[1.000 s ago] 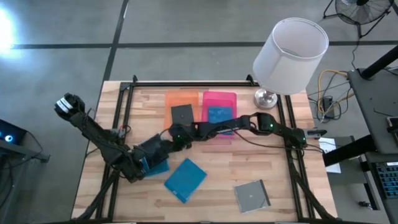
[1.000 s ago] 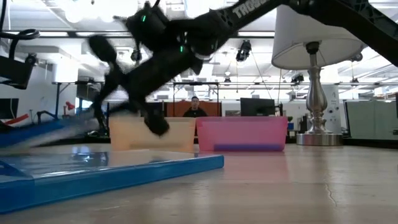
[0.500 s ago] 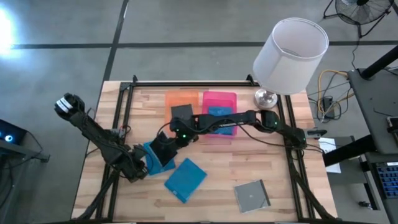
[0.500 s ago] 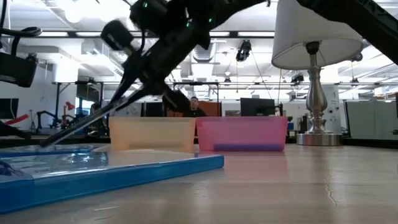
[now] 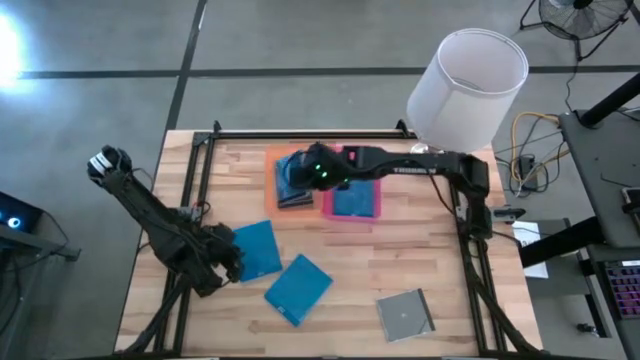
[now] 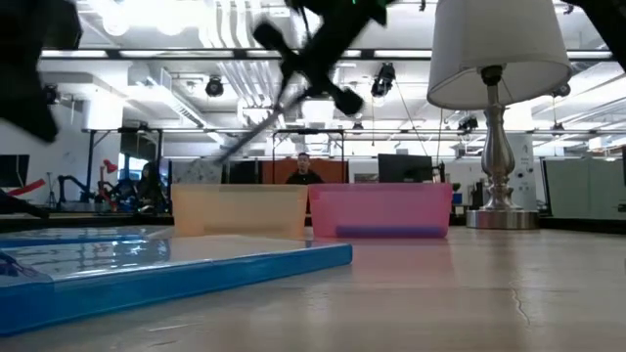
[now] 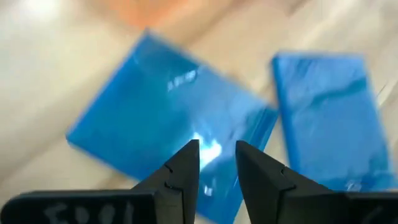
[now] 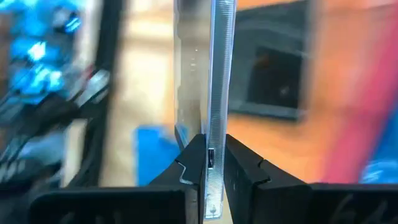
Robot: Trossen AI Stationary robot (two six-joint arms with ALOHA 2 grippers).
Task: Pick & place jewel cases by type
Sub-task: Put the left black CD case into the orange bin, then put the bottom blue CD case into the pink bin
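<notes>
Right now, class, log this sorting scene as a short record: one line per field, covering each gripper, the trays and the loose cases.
right gripper: shut on clear case, above orange tray
left gripper: open, empty, over blue cases
orange tray: holds dark case
pink tray: holds blue case
loose on table: two blue cases, one silvery case

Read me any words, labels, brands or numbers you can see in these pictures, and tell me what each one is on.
No text can be quoted as readable.
White lettering on the right arm: too small to read.
Raised marks on the body of the left gripper: too blurred to read.
On the blue jewel cases: no label shows.
</notes>
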